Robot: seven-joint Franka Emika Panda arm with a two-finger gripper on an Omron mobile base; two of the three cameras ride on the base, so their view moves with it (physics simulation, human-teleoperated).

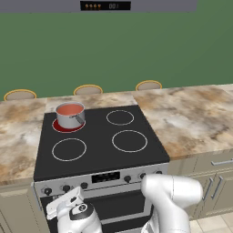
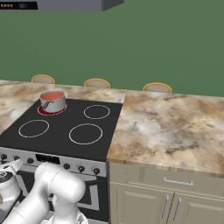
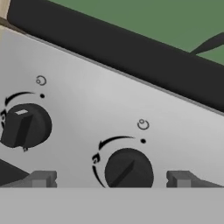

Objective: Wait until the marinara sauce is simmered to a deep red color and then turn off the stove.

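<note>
The marinara sauce (image 1: 69,109) (image 2: 51,95) is an orange-red disc inside the small steel saucepan (image 1: 72,119) (image 2: 54,104). The pan stands on the stove's (image 1: 100,136) (image 2: 65,127) back left burner, which glows red beneath it. My gripper (image 1: 68,196) (image 3: 111,179) is low at the left end of the silver front panel (image 3: 109,100), open. Its fingertips (image 3: 41,178) stand on either side of a black knob (image 3: 128,170) without touching it. A second knob (image 3: 24,125) sits to the left, with its pointer turned away from its mark.
A grey hood with a lit display (image 1: 105,5) hangs above. Marble counter (image 1: 191,118) runs on both sides of the stove, with cabinet drawers (image 1: 223,161) below on the right. Three round stool tops (image 1: 88,89) show behind the counter.
</note>
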